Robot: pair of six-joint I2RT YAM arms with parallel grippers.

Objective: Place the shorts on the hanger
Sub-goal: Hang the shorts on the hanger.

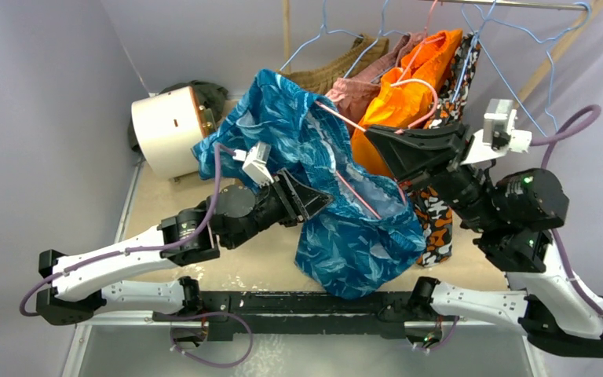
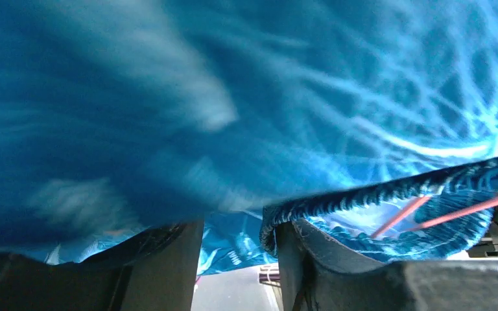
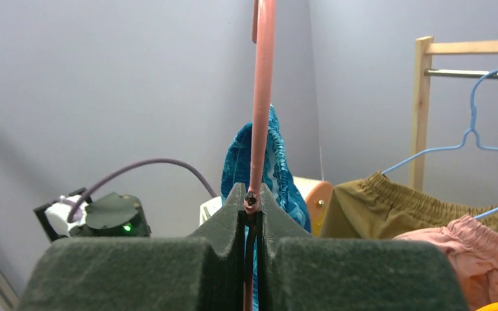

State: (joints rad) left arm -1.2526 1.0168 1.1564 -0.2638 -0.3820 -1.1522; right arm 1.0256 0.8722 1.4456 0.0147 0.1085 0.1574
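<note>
Orange shorts (image 1: 408,98), brown shorts (image 3: 389,207), white drum (image 1: 169,129).

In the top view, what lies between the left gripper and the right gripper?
The shorts fill the stretch between the left gripper and the right gripper, and the pink wire of the hanger crosses them. The top external view shows it.

surface: tan table (image 1: 161,200) | 10 o'clock: white drum (image 1: 166,132) lying on it | 11 o'clock: dark green cloth (image 1: 204,93) just behind drum, touching it
</note>
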